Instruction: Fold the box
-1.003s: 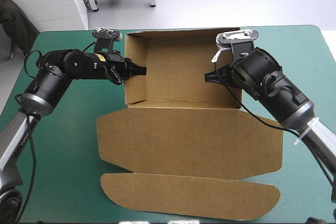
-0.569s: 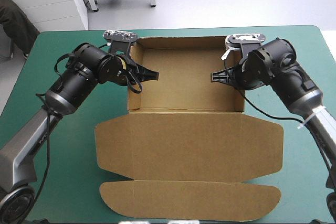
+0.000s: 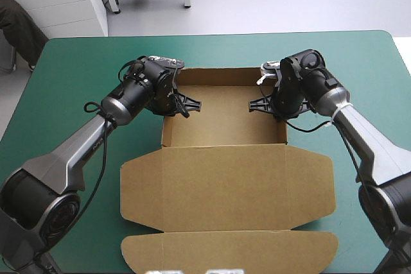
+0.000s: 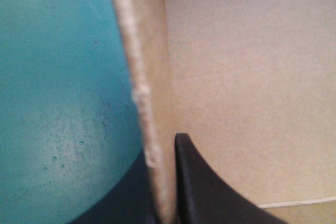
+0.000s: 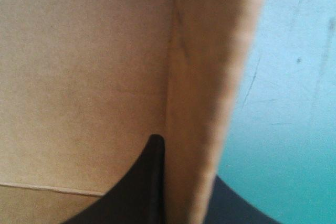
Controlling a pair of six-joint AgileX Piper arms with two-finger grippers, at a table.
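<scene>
Teal-green table cover (image 3: 64, 126) carries a brown cardboard box (image 3: 225, 178) at its middle: an open tray with its lid lying flat toward the near edge. Farther back, the black-fingered left gripper (image 3: 184, 102) pinches the tray's left wall, and the right gripper (image 3: 264, 104) pinches its right wall.

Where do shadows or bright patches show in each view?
High view: soft shadow on the teal-green cover under the left arm; left wrist view: darker shade on the cover beside the box wall; right wrist view: cover dims toward the right gripper.
</scene>
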